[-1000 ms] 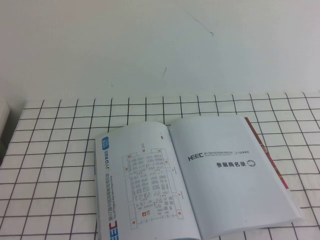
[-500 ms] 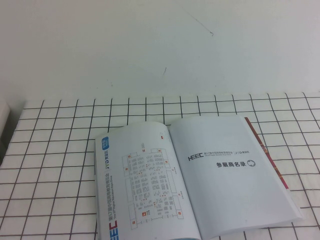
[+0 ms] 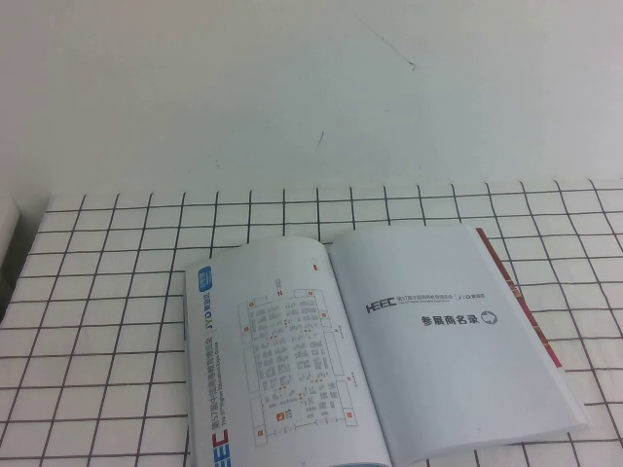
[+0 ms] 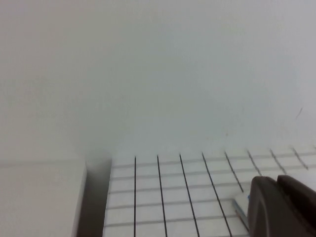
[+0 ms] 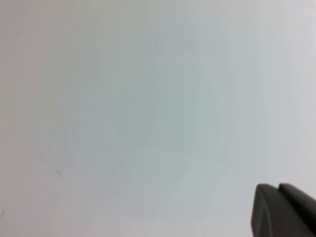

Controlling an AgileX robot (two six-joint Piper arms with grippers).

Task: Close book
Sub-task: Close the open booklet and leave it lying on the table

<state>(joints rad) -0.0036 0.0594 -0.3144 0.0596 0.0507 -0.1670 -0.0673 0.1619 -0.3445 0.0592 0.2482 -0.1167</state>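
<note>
**High view.**
- Item 1, book (image 3: 380,341): lying open and flat on the table (image 3: 97,292), in the near half and reaching right of centre. The left page is showing a floor plan with a blue-lettered margin. The right page is showing a logo and a line of characters. A red cover edge is peeking out along the book's right side.
- Item 2, table: carrying a white cloth with a black grid.
- Item 3, wall (image 3: 292,88): standing plain and white behind the table, bearing a few faint scratches.
- Item 4, white object (image 3: 5,229): sitting at the far left edge, mostly cut off.

**Left wrist view.**
- Item 5, left gripper (image 4: 279,205): showing only as a dark part at the frame edge, hanging over the gridded cloth. Whether it is parted or closed cannot be told.
- A small pale corner with a blue edge is sitting just beside it, too little to identify.
- A white block (image 4: 39,197) is standing beside the cloth.

**Right wrist view.**
- Item 6, right gripper (image 5: 281,210): showing as a dark part at the frame edge and facing the bare white wall. Its grip state cannot be told.
</note>
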